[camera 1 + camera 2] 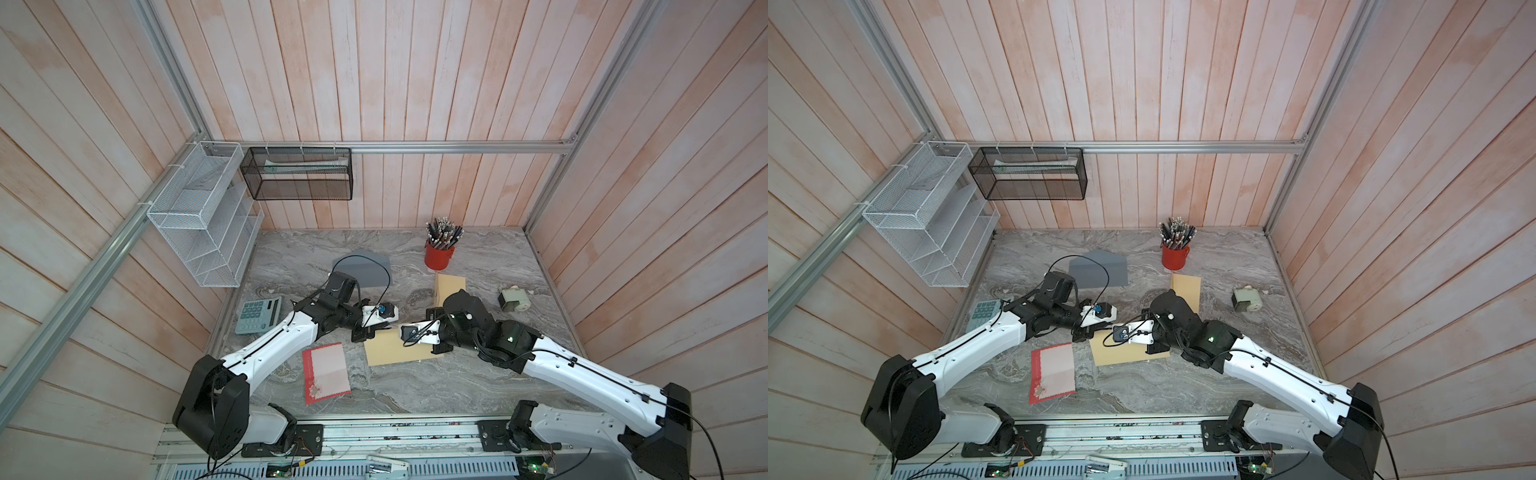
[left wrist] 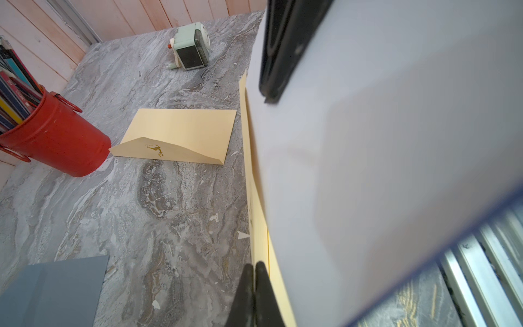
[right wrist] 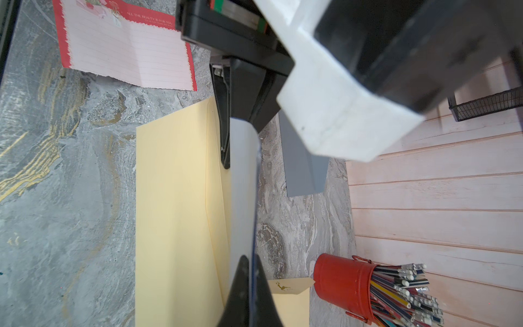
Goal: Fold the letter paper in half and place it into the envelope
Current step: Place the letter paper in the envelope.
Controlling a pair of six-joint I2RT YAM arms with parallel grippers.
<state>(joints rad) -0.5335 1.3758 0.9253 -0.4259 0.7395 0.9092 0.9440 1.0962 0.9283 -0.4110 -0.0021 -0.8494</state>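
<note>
Letter paper, a whitish sheet with a dark blue edge (image 3: 244, 184), stands on edge between your two arms, above the far long edge of the large tan paper envelope (image 1: 388, 353). That envelope is held up off the grey marbled tabletop (image 1: 415, 390). Your right gripper (image 3: 249, 262) is clenched on one end of the sheet and your left gripper (image 2: 254, 266) is pinched tight on the envelope's edge, with the paper spanning the gap between them (whether its lower edge has entered the envelope's opening you cannot tell from these views). Just beside the envelope, towards your left arm, lies a pink lined sheet with a scalloped red border (image 1: 326, 372). Further back rest a smaller tan envelope with a gold deer emblem (image 2: 181, 133), a grey envelope (image 1: 370, 272), a red metal cup full of pencils (image 1: 439, 257) and a pale green pencil sharpener (image 1: 514, 300).
</note>
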